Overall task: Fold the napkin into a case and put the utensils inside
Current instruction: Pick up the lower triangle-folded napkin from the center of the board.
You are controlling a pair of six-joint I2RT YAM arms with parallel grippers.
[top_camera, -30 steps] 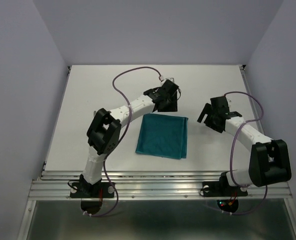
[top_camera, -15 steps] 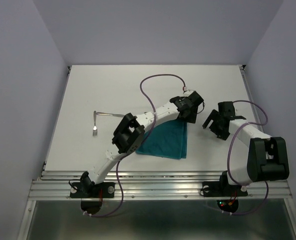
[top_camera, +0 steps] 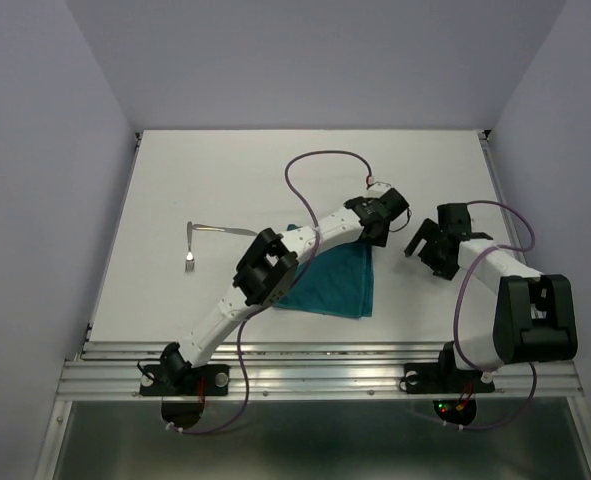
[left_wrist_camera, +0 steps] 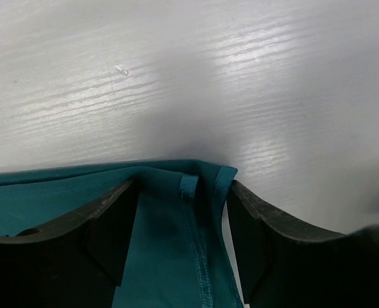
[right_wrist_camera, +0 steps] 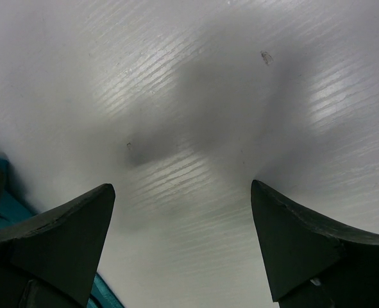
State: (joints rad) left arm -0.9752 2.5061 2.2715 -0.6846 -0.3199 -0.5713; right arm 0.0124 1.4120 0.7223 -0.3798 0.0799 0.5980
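Teal napkin point(top_camera: 340, 285) lies flat on the white bench point(top_camera: 225, 170), a little right of centre. It is a rough rectangle with one long edge toward the arm bases. Not shaped into a case yet.

The left arm point(top_camera: 265, 275) crosses diagonally over the napkin's left and far part and hides that area. In the left wrist view the far right corner shows stacked hemmed edges, so there is more than one layer there.

Left pincer point(left_wrist_camera: 183, 186) sits right at that corner. Its fingers point(left_wrist_camera: 106, 224) are spread wide, one on each side of the corner. Cloth lies between them but is not pinched: released.

Right pincer point(top_camera: 422, 245) is just to the right of the same corner, near the left pincer and apart from it. In the right wrist view its fingers point(right_wrist_camera: 61, 237) stand wide apart with only bare bench between them. Released, holding nothing.

Utensils point(top_camera: 189, 262) lie on bare bench to the left of the napkin, well apart from it and from both pincers. There are two slim silver pieces forming an L that meets at the far left. The knife point(top_camera: 225, 230) runs sideways toward the napkin. The second piece points to the near edge and is too small to tell whether it is a fork or a spoon.

A purple cable point(top_camera: 320, 160) loops off the left arm over the far side of the bench. A metal rail point(top_camera: 325, 365) runs along the near edge. Pale lilac walls point(top_camera: 55, 200) stand around.
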